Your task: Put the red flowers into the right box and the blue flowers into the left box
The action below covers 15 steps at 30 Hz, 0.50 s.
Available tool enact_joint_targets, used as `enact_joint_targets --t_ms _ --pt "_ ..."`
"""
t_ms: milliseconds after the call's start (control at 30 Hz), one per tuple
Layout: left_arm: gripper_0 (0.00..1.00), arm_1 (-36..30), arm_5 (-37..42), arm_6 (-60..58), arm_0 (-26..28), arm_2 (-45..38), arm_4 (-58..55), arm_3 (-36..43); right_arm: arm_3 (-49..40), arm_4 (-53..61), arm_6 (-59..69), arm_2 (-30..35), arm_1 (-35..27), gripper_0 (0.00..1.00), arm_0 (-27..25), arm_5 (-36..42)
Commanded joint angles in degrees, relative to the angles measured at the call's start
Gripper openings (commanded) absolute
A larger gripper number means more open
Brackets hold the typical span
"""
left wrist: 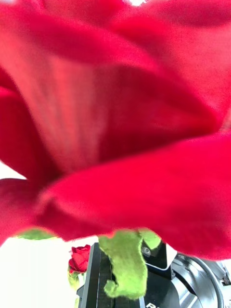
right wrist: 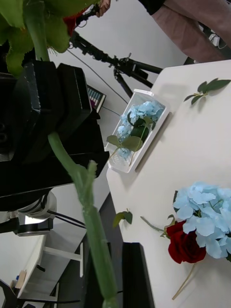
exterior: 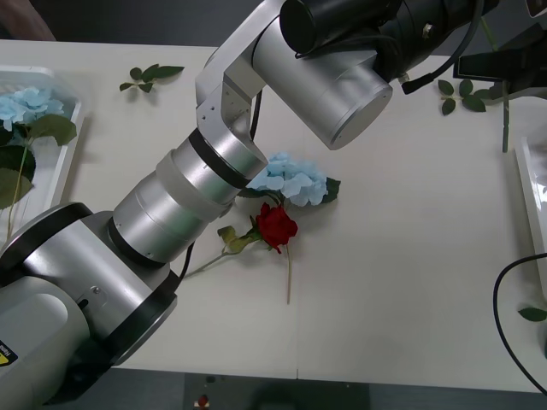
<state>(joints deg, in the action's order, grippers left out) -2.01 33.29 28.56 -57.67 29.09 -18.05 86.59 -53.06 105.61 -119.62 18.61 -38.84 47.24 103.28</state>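
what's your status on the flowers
Right claw at a raised stem, its bloom against left claw. One rose, one blue flower mid-table, unsorted. Left arm spans over them.

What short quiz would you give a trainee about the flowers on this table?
1. True or false: the white slotted plastic tray at the robot's left holds red roses.
2. Of the two lying on the white table, which is nearer the robot? A) the deep-red artificial rose B) the pale blue hydrangea cluster
3. Fill in: the front view shows ___ red rose(s) lying on the table.
Key: 1 false, it holds blue flowers; 2 A; 3 one.
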Motion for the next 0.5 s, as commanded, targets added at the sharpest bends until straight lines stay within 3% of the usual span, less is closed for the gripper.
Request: enact_joint_targets --t_ms 33,167,233,300,400,500 --pt "0.00 -0.02 -0.60 -1.49 -1.66 -0.44 0.03 1.04 -1.78 0.56 1.59 0.29 -0.45 0.00 2.07 -0.27" --pt "0.00 -0.02 -0.60 -1.49 -1.66 -0.44 0.03 1.04 -1.78 0.56 1.59 0.38 -0.45 0.00 2.07 -0.18" --pt "0.49 -0.02 -0.60 -1.49 -1.66 -0.44 0.03 1.04 -1.78 0.56 1.59 0.38 -0.53 0.00 2.07 -0.18" --pt "0.70 -0.02 -0.60 -1.49 -1.66 -0.44 0.03 1.04 -1.78 0.56 1.59 0.46 -0.45 0.00 2.07 -0.18" --pt "0.97 -0.02 -0.60 -1.49 -1.66 -0.44 0.03 1.04 -1.78 0.56 1.59 0.55 -0.45 0.00 2.07 -0.01" --pt "1.00 -0.02 -0.60 -1.49 -1.66 -0.44 0.03 1.04 -1.78 0.56 1.59 0.73 -0.45 0.00 2.07 0.17"
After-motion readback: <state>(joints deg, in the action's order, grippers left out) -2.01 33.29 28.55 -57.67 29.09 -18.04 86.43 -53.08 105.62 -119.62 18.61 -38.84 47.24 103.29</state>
